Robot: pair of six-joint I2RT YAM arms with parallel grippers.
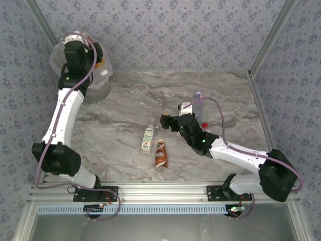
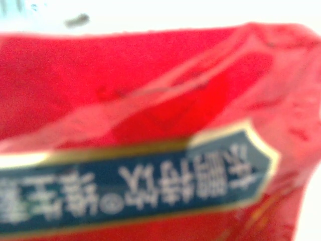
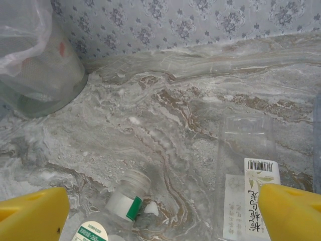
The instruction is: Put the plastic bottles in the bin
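My left gripper [image 1: 98, 60] hangs over the mouth of the bin [image 1: 100, 86] at the back left. A blurred red bottle label [image 2: 150, 100] with a blue band of white characters sits right against the left wrist camera and hides the fingers. My right gripper [image 1: 166, 122] [image 3: 163, 201] is open well above the table, its yellow fingers [image 3: 35, 213] wide apart. Ahead of them lie a clear bottle with a white cap and green band [image 3: 128, 198] and a flat clear bottle with a white label [image 3: 248, 170]. A clear green-labelled bottle [image 1: 147, 137] and a brown-white bottle [image 1: 160, 153] lie mid-table.
A blue-capped bottle [image 1: 197, 102] lies just behind my right wrist, with a red cap [image 1: 204, 123] beside the arm. The bin [image 3: 42, 70] with its crinkly bag is at the far left of the right wrist view. Patterned walls enclose the table on three sides.
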